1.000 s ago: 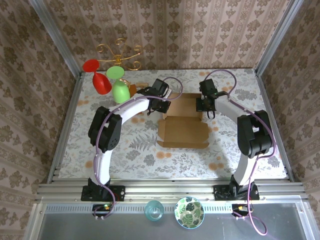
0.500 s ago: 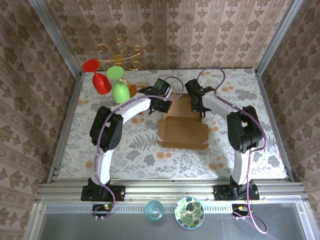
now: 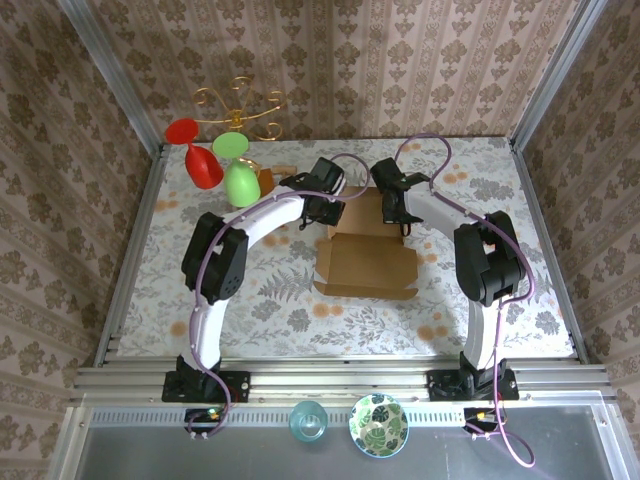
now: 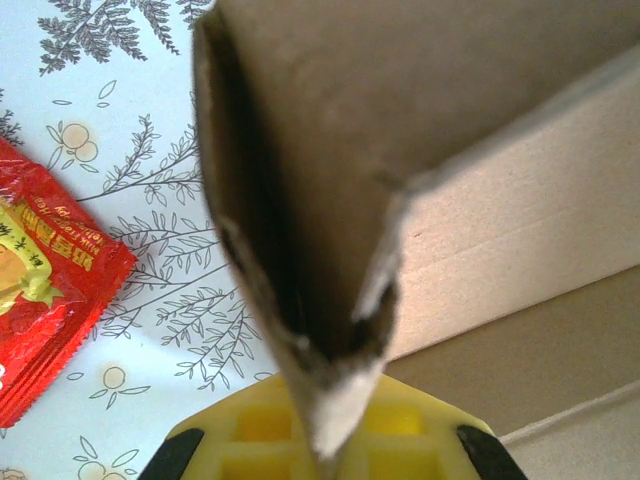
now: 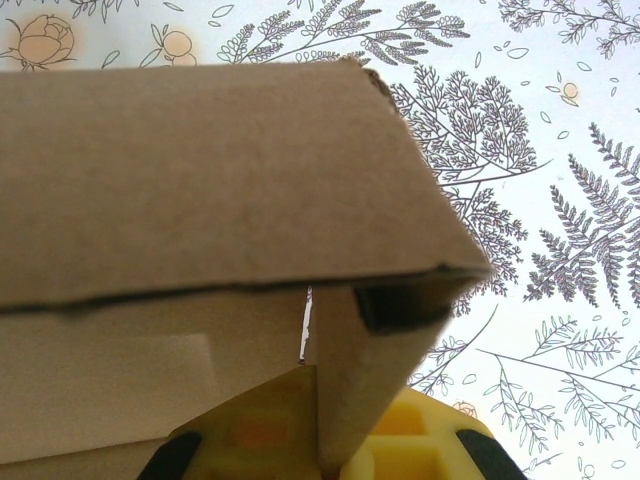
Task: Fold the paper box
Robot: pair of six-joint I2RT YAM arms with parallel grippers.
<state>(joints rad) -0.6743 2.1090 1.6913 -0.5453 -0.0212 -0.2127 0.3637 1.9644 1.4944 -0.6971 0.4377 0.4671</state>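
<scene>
Two grippers are clamped on the plain brown corrugated cardboard paper box (image 3: 367,262), one at each far corner of it. The left gripper (image 4: 330,442) has its yellow fingers (image 4: 405,440) pressed together on a thin raised flap, whose edge runs straight up out of the jaws with a folded wall opening behind it. The right gripper (image 5: 318,432) is doing the same on its side: its yellow pads (image 5: 425,440) pinch a short upright flap, and a wide cardboard panel stands just ahead of it and off to its left.

From above, the box lies between the two grippers and reaches back from them toward the arm bases, with its shallow tray part flat on the floral tablecloth (image 3: 250,290). The far panel spans the gap from one gripper to the other.

A red foil snack packet (image 4: 50,290) lies on the cloth to the left of the left gripper, apart from the cardboard. Beyond and left of that gripper stands a gold wire stand (image 3: 238,103) with a red plastic goblet (image 3: 200,160) and a green plastic goblet (image 3: 241,184) by it. Well behind both grippers, past the arm bases, sit a teal glass tumbler (image 3: 308,421) and a green leaf-patterned bowl (image 3: 378,424), side by side.
</scene>
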